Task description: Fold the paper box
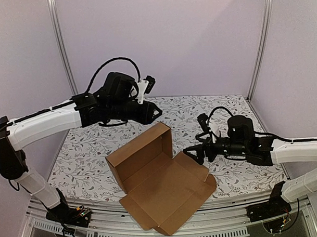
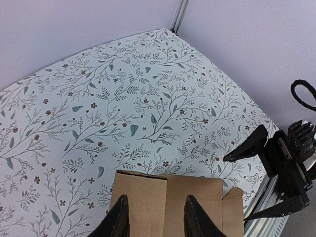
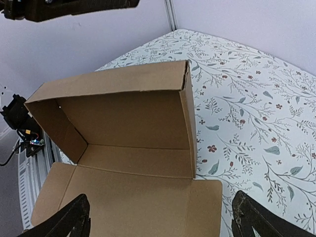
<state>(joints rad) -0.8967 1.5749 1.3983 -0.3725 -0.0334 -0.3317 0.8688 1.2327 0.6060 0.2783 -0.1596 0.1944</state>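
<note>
One die-cut sheet of plain brown corrugated cardboard, the paper box (image 1: 161,183), lying near the middle of a white cloth (image 1: 226,108) printed with grey-green sprigs and small red blossoms, and reaching toward that cloth's near edge. Half formed: three low walls standing at the far-left end, one broad panel with small side flaps spread flat toward the arm bases. Probably light, so easily shoved across the smooth cloth by a careless nudge. Stiff across each panel, bending willingly only along scored creases, and apt to spring back unless pressed home. Matte, dry, faintly fibrous surface, likely giving decent friction to finger pads. Raw fluted edges thin, quick to crush or dent under a hard pinch. Best taken by a free edge, either the flat panel's outer lip or a side flap, pinched across the thickness, with the standing end braced against sliding. Black two-finger left gripper (image 1: 154,111) hanging above and behind the raised walls, claw parted by a moderate gap, holding nothing. Seen from its wrist view, dark fingers (image 2: 118,219) framing a wall's top edge with no visible touch. Black right gripper (image 1: 195,153) held well above the cloth, just beside the box's right side, claw spread wide and empty. Contact with the cardboard there impossible to tell. Pale lilac walls (image 1: 197,39) behind, smooth and bare.
</note>
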